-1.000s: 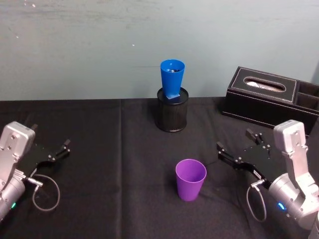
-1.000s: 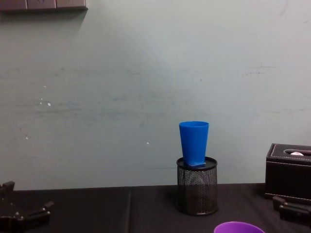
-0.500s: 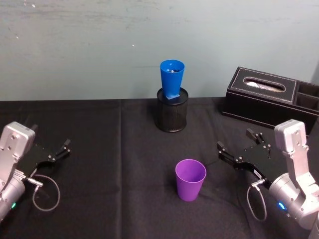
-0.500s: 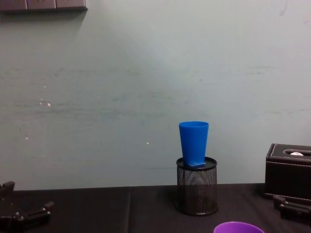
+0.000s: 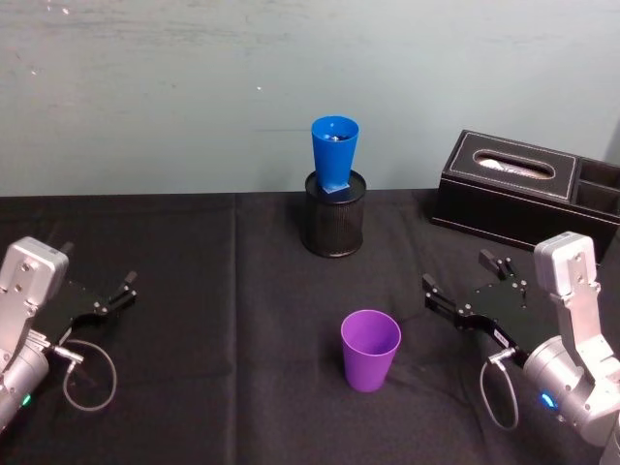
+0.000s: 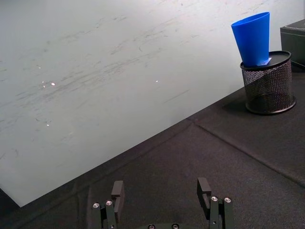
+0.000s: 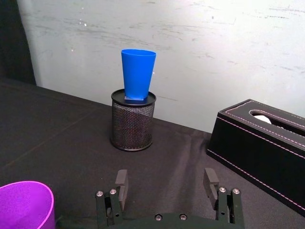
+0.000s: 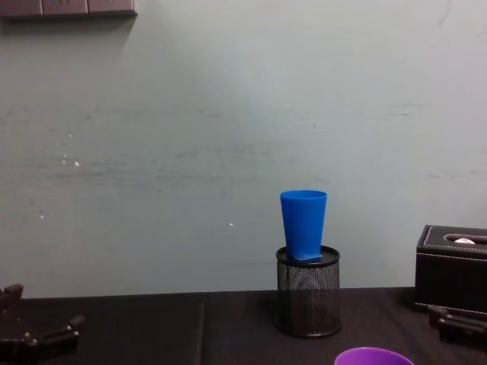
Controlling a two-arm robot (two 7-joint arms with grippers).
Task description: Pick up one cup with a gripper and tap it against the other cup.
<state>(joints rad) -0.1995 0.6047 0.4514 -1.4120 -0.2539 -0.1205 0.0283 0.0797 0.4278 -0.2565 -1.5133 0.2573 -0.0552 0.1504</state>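
A plain purple cup (image 5: 370,349) is showing smooth, unpatterned sides against the black cloth of the surface (image 5: 223,320). The bright blue cup (image 5: 334,151) is standing out above the black mesh pen holder (image 5: 335,227), whose wall is showing a fine grid pattern. The tissue box (image 5: 518,187) is showing black with pale stitching along its edges. Both end effectors, left (image 5: 118,294) and right (image 5: 463,287), are showing black on silver arms. The wall (image 5: 174,87) is looking pale green-grey with faint scuff streaks.

You have two cups: one purple cup (image 5: 370,349) and one blue cup (image 5: 334,151); one black mesh pen holder (image 5: 334,227); one black tissue box (image 5: 523,191); two grippers, left gripper (image 5: 114,294) and right gripper (image 5: 463,287).
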